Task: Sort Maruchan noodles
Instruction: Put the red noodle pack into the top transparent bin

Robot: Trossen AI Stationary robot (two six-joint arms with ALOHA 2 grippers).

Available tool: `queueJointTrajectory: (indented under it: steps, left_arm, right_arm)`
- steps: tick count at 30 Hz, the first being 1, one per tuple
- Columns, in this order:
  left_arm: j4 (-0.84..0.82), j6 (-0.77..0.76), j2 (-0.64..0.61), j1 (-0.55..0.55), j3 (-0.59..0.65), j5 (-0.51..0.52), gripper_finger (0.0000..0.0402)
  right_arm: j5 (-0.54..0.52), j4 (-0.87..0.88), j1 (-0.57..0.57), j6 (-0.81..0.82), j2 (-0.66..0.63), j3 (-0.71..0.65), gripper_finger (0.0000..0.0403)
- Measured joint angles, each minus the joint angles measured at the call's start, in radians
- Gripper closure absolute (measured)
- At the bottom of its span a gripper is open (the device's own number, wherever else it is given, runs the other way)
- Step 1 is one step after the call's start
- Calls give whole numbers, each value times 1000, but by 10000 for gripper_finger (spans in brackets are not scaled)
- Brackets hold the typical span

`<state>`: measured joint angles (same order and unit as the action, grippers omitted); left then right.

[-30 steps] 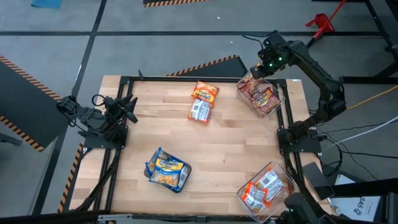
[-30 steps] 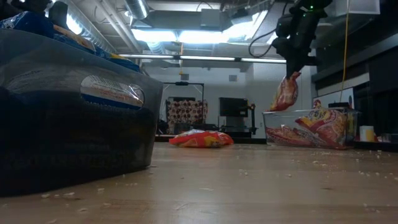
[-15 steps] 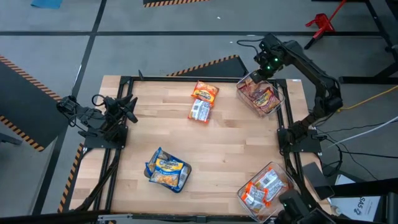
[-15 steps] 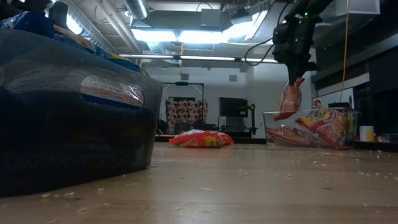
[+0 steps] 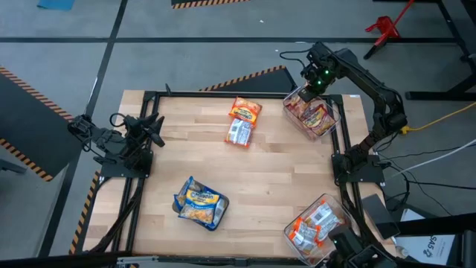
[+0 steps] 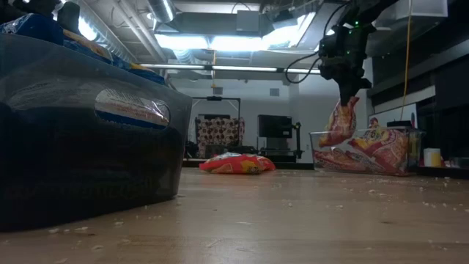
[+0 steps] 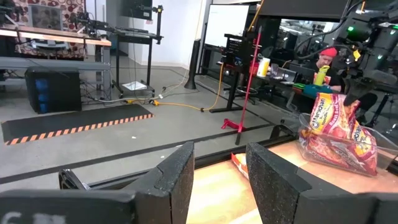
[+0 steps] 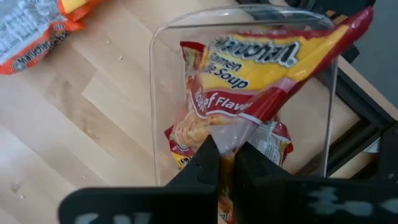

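Note:
My right gripper point(image 6: 344, 86) is shut on a dark red and yellow Maruchan noodles packet point(image 6: 340, 123), which hangs over the far left corner of a clear bin point(image 5: 327, 128) at the table's far right. That bin holds more dark red packets point(image 5: 314, 115). An orange-red packet point(image 5: 245, 109) and a silver-white one point(image 5: 239, 133) lie flat on the table's far middle. My left gripper point(image 7: 221, 180) waits open at the table's left edge point(image 5: 151, 128), pointing level. My right gripper pinches the packet's upper end point(image 8: 227, 140) between its two fingers point(image 8: 205, 163). The fingers come from above and point steeply down. The packet hangs below them, tilted, and its lower end point(image 6: 331, 141) dips inside the bin's rim. Whether it touches the packets beneath, I cannot tell.
A dark bin point(image 5: 199, 202) with blue-yellow packets stands at the table's near left middle; in the low view it fills the left side point(image 6: 88, 132). A clear bin point(image 5: 317, 225) with orange-red and silver-white packets stands at the near right corner. Bare wood lies between them.
My right gripper has sunk toward the far right bin and rolled about its own axis, staying shut. The dark red packet has come down and turned with it, and its lower end now reaches below the bin's rim.

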<state>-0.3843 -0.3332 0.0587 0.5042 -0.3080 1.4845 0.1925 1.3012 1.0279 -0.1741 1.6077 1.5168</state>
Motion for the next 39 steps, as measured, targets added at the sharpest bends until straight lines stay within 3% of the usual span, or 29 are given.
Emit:
queueJointTrajectory:
  steps: [11, 17, 28, 39]
  left_arm:
    - [-1, 0, 0, 0, 0, 0, 262]
    - [-1, 0, 0, 0, 0, 0, 262]
    - [-1, 0, 0, 0, 0, 0, 262]
    - [-1, 0, 0, 0, 0, 0, 262]
  right_arm:
    - [-22, -49, 0, -46, 0, -124, 402]
    - [-177, -106, 0, 18, 0, -150, 399]
    - [-291, -167, 0, 80, 12, -151, 373]
    - [-326, -151, -1, 147, 110, -152, 271]
